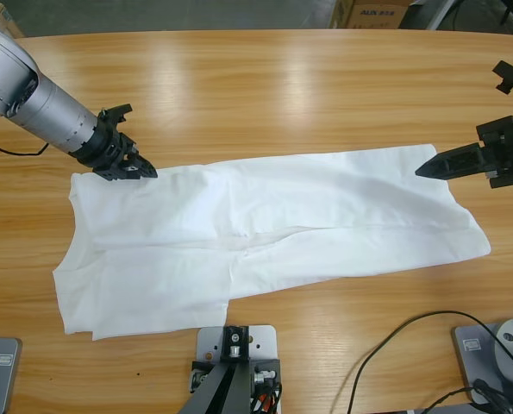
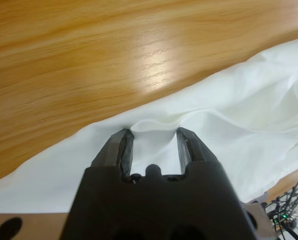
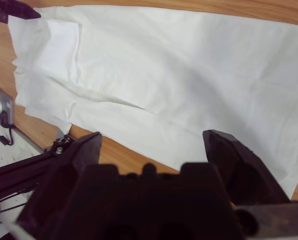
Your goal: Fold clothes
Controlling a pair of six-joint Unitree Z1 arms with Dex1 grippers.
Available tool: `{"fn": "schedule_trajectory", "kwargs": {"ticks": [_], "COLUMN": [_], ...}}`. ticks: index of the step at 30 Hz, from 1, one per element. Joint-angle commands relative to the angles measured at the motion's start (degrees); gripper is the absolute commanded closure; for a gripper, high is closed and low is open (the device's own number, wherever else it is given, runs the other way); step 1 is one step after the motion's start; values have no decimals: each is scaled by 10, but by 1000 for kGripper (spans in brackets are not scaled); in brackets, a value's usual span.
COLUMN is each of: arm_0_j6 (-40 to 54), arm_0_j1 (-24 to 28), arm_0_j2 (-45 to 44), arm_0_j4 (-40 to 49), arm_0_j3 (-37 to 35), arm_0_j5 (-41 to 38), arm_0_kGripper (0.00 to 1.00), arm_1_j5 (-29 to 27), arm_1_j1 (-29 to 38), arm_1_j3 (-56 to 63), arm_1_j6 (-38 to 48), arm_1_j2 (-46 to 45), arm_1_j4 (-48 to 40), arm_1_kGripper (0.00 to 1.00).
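T-shirt: thin, limp, grab far corners | left gripper: parted astride far-edge ruck, not clenched | right gripper: released, hovering right end

The T-shirt runs past the right wrist view's edges; its collar is hidden.

The high view looks down at a slant on the wooden table, taking in the whole white T-shirt. The left wrist cam sits super close, looking along its jaws at the shirt's edge. The right wrist cam hangs higher above the shirt and shares most of the cloth with the high view.
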Motion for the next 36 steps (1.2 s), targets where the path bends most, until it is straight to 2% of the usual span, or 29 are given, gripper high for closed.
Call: {"fn": "schedule_trajectory", "kwargs": {"ticks": [1,9,16,24,25,27,28,33,36], "arm_0_j6": [9,8,18,18,17,17,16,6,3], "arm_0_j1": [4,-2,-1,-13,-14,-15,-15,6,32], "arm_0_j2": [30,19,-5,3,7,8,7,-31,-72], "arm_0_j4": [-8,3,91,100,100,101,105,165,177], "arm_0_j3": [17,13,-19,-42,-44,-46,-47,-44,-37], "arm_0_j5": [-3,13,54,59,58,59,61,150,172], "arm_0_kGripper": [1000,1000,1000,990,775,167,24,0,0], "arm_1_j5": [-5,-5,-5,-5,-5,-4,-4,-4,-4], "arm_1_j1": [-5,-6,-6,-6,-5,-5,-6,-6,-6], "arm_1_j3": [18,18,18,18,18,18,18,18,19], "arm_1_j6": [8,8,8,8,8,8,8,8,8], "arm_1_j2": [11,12,13,14,14,14,14,14,13], "arm_1_j4": [-7,-7,-8,-8,-8,-8,-8,-8,-8], "arm_1_kGripper": [180,179,179,179,179,179,179,165,165]}}
